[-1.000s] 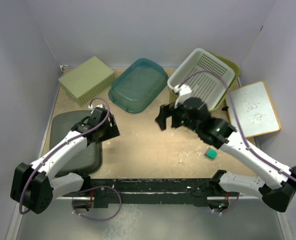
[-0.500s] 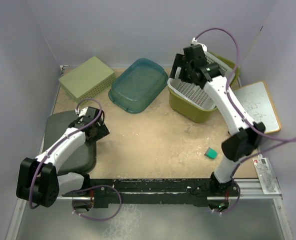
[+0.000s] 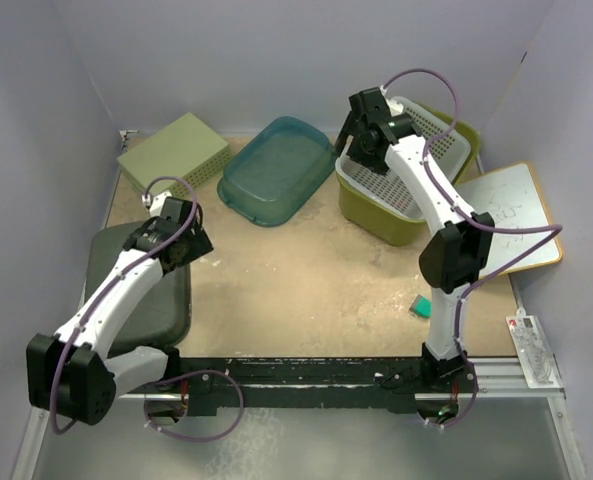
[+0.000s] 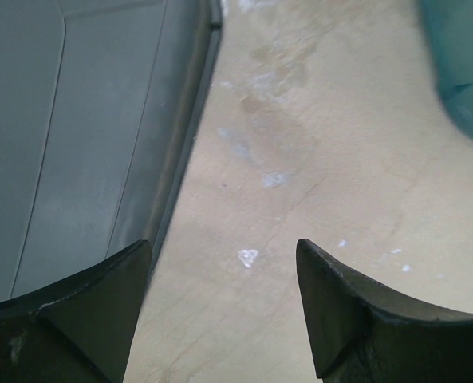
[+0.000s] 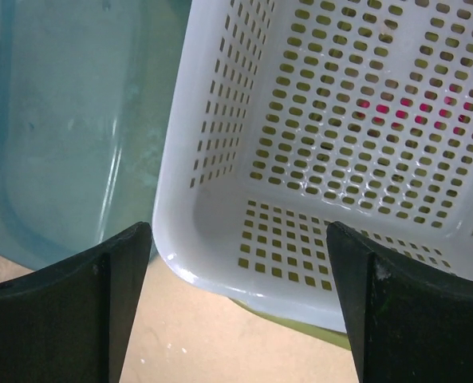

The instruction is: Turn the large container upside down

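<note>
Right wrist: gripper [image 5: 238, 239] (spread) over basket [image 5: 208, 96]

Soft even light, moderately bright, faint shadows, top view sharp, left wrist view soft, teal tub [image 4: 463, 72] blurred.

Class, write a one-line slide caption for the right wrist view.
Open right gripper hovers above the white basket's near corner, the basket nested in the large container, teal tub alongside.

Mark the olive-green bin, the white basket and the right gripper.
olive-green bin [image 3: 376, 215]: top view, near side wall.
white basket [image 5: 356, 120]: right wrist view, perforated inner wall.
right gripper [image 5: 238, 238]: right wrist view, midway between fingertips.
</note>
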You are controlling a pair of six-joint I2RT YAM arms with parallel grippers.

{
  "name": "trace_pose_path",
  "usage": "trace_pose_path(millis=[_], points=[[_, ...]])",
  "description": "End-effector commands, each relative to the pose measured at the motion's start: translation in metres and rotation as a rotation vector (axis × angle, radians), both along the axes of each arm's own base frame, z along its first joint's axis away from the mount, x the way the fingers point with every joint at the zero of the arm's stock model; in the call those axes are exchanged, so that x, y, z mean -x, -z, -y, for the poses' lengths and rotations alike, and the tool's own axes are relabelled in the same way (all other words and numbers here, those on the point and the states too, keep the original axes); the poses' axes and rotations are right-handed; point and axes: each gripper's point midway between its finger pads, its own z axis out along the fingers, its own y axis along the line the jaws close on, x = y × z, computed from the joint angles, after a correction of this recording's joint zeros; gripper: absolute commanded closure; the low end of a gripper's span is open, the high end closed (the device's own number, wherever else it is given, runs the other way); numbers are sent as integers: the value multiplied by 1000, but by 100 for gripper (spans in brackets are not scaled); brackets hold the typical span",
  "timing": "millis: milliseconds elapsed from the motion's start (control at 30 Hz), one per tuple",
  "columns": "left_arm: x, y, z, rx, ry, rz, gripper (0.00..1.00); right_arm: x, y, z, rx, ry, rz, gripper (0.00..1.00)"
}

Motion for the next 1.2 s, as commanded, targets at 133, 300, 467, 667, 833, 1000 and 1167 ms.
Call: trace_pose_path(millis=[133, 300, 467, 667, 833, 1000, 1167], points=[[-11, -85, 9, -11, 74, 219, 29, -38, -2, -8, -71, 76, 62, 23], [-9, -84, 13, -7, 100, 225, 29, -48, 5, -12, -82, 71, 65, 48], [-7, -78, 14, -9, 108, 205, 29, -45, -8, -13, -109, 67, 109, 75], [-8, -64, 11, -34, 105, 179, 28, -37, -62, -5, -109, 38, 226, 81], [-9, -46, 21, 5, 130, 150, 28, -24, -107, -1, -96, -32, 336, 83], [-15, -49, 24, 8, 135, 156, 28, -19, -117, 0, -69, -95, 395, 86], [-17, -48, 25, 7, 140, 151, 28, -21, -93, -2, -27, -143, 348, 90]])
